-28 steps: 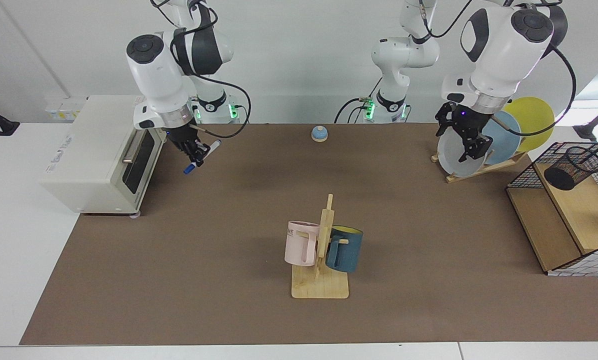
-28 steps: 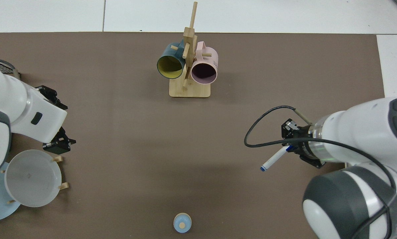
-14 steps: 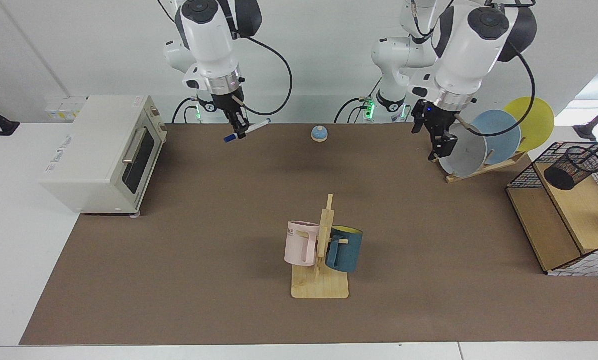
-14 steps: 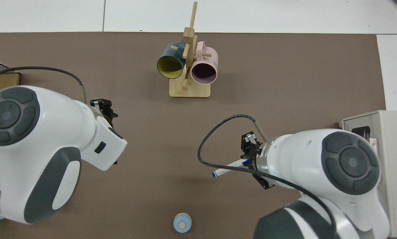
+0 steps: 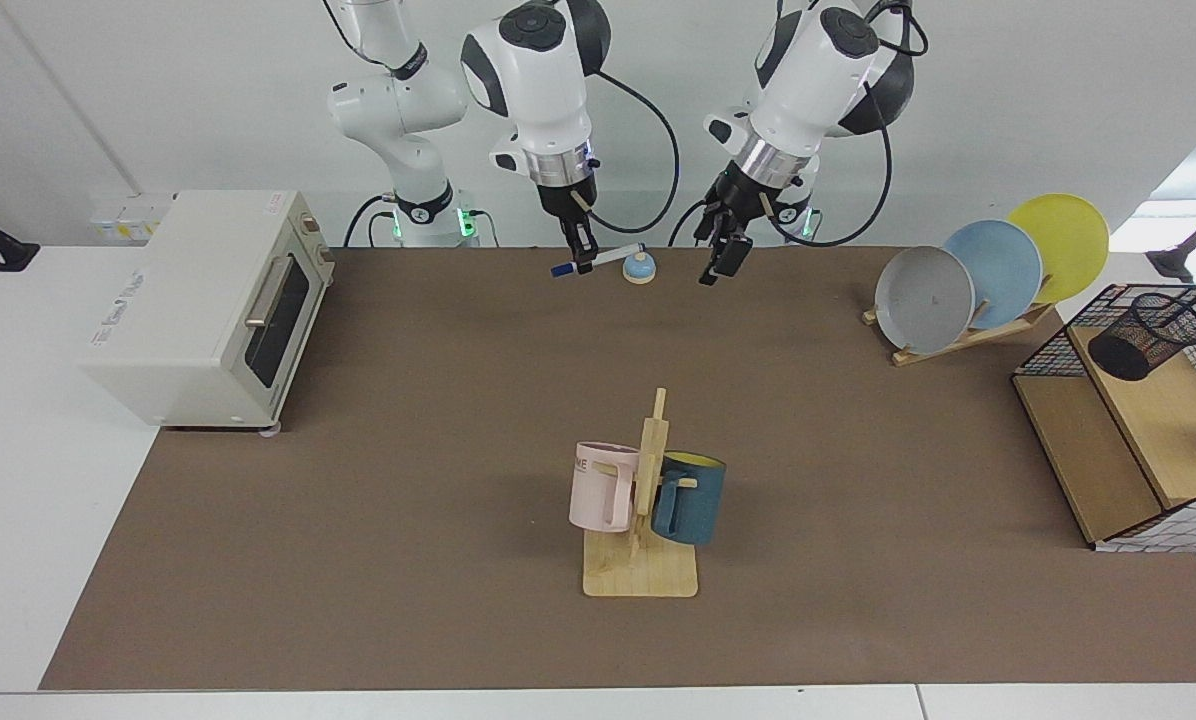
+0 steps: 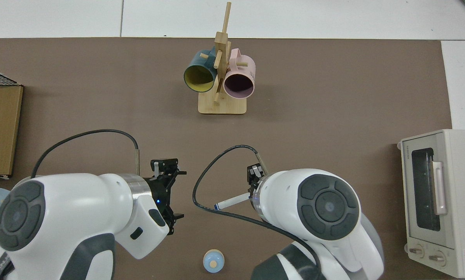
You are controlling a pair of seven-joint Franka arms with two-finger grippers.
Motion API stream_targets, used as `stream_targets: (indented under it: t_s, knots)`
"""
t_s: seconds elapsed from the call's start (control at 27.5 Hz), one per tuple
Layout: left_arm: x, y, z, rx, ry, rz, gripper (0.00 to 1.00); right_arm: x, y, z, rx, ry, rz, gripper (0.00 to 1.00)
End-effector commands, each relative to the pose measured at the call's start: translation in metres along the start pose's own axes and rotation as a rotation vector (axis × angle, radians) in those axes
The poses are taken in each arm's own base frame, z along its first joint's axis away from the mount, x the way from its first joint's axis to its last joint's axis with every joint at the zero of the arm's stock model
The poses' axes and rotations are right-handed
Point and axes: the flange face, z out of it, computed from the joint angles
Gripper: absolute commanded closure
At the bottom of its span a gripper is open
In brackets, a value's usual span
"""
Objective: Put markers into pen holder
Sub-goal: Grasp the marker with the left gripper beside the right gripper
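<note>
The right gripper (image 5: 586, 262) is clamped on the marker (image 5: 598, 261) above the far middle of the brown mat (image 5: 408, 450). It grips the barrel near the capped end, and the marker lies roughly level, blue cap pointing towards the toaster oven (image 5: 198, 305) side and the other end just beside the small blue knob (image 5: 639, 267). In the top view the marker (image 6: 232, 201) projects from under the wrist towards the other arm. This crosswise hold looks suited to presenting a free end to a second gripper.

The left gripper (image 5: 720, 258) hangs a short way off at a similar height. It holds nothing, and its fingers (image 6: 170, 172) stand apart in the top view. Its position facing the marker suggests a hand-over is being prepared, though no contact shows.

The pen holder (image 5: 1153, 335) rests on the wooden shelf of the wire basket (image 5: 1128, 420), at the table edge on the left arm's side and well apart from both grippers. That placement probably explains the transfer, since the left arm stands nearer to it. The pen holder stands upright, so insertion will require an approach from above. The marker is not yet delivered.
</note>
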Motion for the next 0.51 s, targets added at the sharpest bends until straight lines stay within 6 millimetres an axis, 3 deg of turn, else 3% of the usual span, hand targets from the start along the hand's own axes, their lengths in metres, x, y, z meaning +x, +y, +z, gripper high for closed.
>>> stream_targets:
  t_s: [0.0, 0.11, 0.18, 0.29, 0.36, 0.47]
  knots:
    - [-0.017, 0.034, 0.005, 0.031, 0.063, 0.059, 0.0, -0.008, -0.002, 0.015, -0.005, -0.013, 0.02, 1.0]
    - [-0.012, 0.037, 0.009, 0.025, 0.097, 0.045, 0.0, -0.009, -0.001, 0.018, -0.007, -0.012, 0.018, 1.0]
    - [0.002, 0.046, 0.02, 0.011, 0.105, 0.058, 0.0, -0.011, -0.001, 0.018, 0.0, -0.014, 0.013, 1.0]
    - [0.002, 0.051, 0.042, 0.034, 0.136, 0.021, 0.0, -0.024, 0.003, 0.016, -0.008, -0.008, -0.015, 1.0]
    - [0.014, 0.056, 0.052, 0.048, 0.131, 0.043, 0.0, -0.025, 0.005, 0.016, -0.019, -0.002, -0.017, 1.0]
    - [0.02, 0.057, 0.057, 0.052, 0.134, 0.03, 0.0, -0.03, 0.006, 0.013, -0.014, 0.007, 0.005, 1.0]
